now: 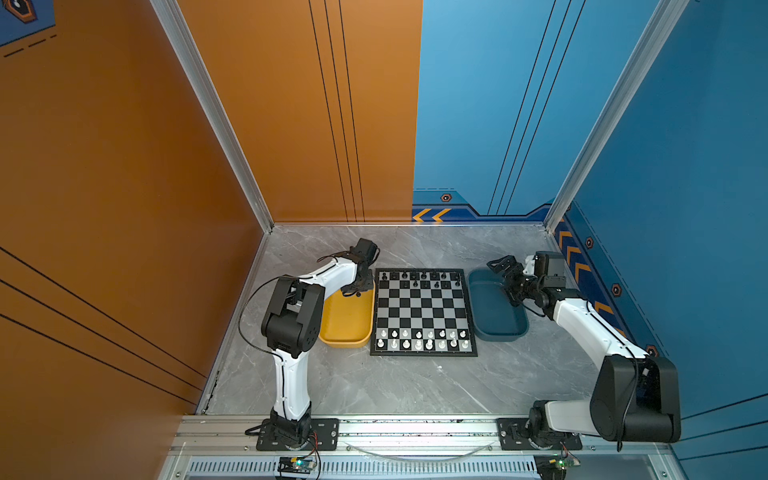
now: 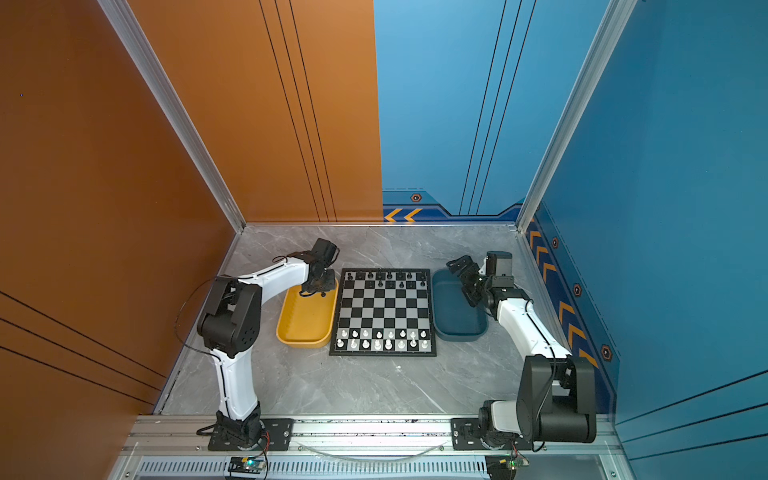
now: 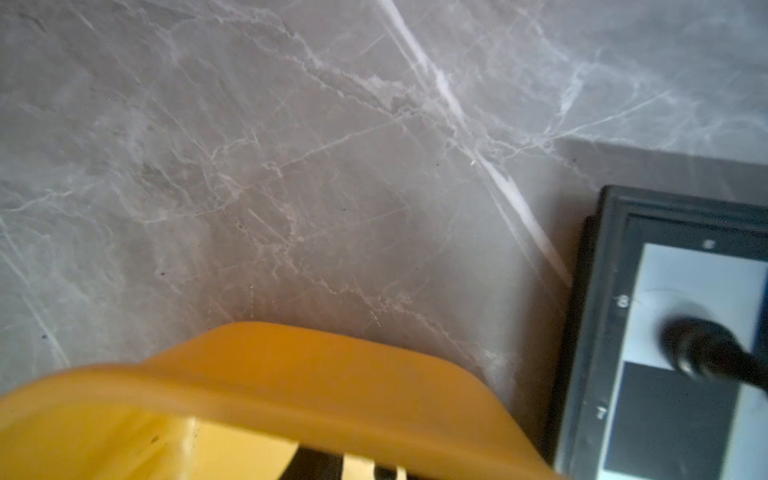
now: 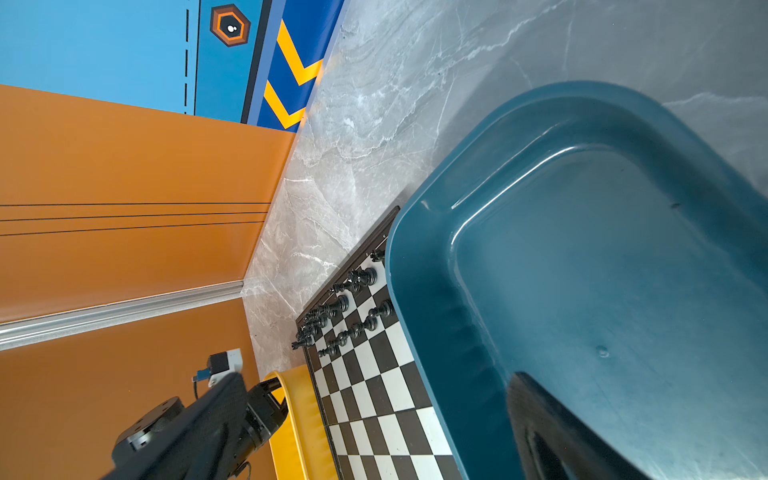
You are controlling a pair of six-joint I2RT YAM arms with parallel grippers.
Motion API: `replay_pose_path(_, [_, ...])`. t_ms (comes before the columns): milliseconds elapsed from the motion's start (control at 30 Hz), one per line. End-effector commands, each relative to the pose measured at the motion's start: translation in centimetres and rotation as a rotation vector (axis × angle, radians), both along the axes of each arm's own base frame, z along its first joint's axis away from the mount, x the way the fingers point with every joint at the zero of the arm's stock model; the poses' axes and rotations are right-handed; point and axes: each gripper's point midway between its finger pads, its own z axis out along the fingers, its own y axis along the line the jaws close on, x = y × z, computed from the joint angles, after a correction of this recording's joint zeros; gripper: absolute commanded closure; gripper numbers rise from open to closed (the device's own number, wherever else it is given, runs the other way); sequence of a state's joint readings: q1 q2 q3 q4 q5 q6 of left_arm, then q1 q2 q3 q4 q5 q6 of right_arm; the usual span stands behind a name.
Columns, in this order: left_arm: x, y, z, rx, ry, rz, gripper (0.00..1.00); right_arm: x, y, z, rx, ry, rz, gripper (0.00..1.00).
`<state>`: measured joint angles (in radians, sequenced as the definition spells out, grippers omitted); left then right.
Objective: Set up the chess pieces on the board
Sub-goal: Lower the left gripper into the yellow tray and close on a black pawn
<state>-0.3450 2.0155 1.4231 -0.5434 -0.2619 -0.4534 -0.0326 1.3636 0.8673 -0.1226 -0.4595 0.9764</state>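
The board (image 1: pixel 423 311) lies mid-table in both top views. Several black chess pieces (image 1: pixel 424 275) stand along its far row and a few (image 1: pixel 436 285) in the row before it. One black piece (image 3: pixel 698 349) stands on the corner square in the left wrist view. My left gripper (image 1: pixel 356 291) points down into the far end of the yellow tray (image 1: pixel 347 322). Its dark fingers (image 3: pixel 316 465) barely show past the tray rim, with a small dark shape between them that I cannot identify. My right gripper (image 1: pixel 508 279) hovers open and empty over the dark blue tray (image 1: pixel 496 318).
White chessmen (image 1: pixel 419 338) fill the board's two near rows. The yellow tray touches the board's left side and the blue tray (image 4: pixel 602 270) its right side. Grey marble table (image 1: pixel 415 386) stretches in front; orange and blue walls enclose it.
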Motion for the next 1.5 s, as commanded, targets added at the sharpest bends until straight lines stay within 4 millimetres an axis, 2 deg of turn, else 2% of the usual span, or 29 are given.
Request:
replay_pose_path(0, [0.1, 0.9, -0.1, 0.032, 0.018, 0.008, 0.78, 0.3, -0.4, 0.7, -0.018, -0.009, -0.009, 0.00])
replay_pose_path(533, [0.0, 1.1, -0.1, 0.032, 0.021, 0.009, 0.89, 0.3, -0.4, 0.9, -0.016, -0.011, -0.009, 0.00])
replay_pose_path(833, [0.1, 1.0, 0.5, 0.027, 0.012, 0.002, 0.90, 0.3, -0.4, 0.7, -0.016, -0.009, -0.008, 0.00])
replay_pose_path(933, [0.1, 1.2, 0.6, 0.031, 0.014, 0.003, 0.89, 0.4, -0.4, 0.8, -0.015, -0.010, -0.009, 0.00])
replay_pose_path(1033, [0.1, 1.3, 0.6, 0.038, 0.015, 0.006, 0.82, 0.3, -0.4, 0.8, -0.015, -0.010, -0.007, 0.00])
replay_pose_path(1133, [0.1, 1.5, 0.7, 0.041, 0.014, 0.009, 0.79, 0.3, -0.4, 0.7, -0.015, -0.008, -0.007, 0.00])
replay_pose_path(1467, [0.0, 1.8, 1.0, 0.041, 0.010, 0.014, 0.79, 0.3, -0.4, 0.7, -0.015, -0.009, -0.007, 0.00])
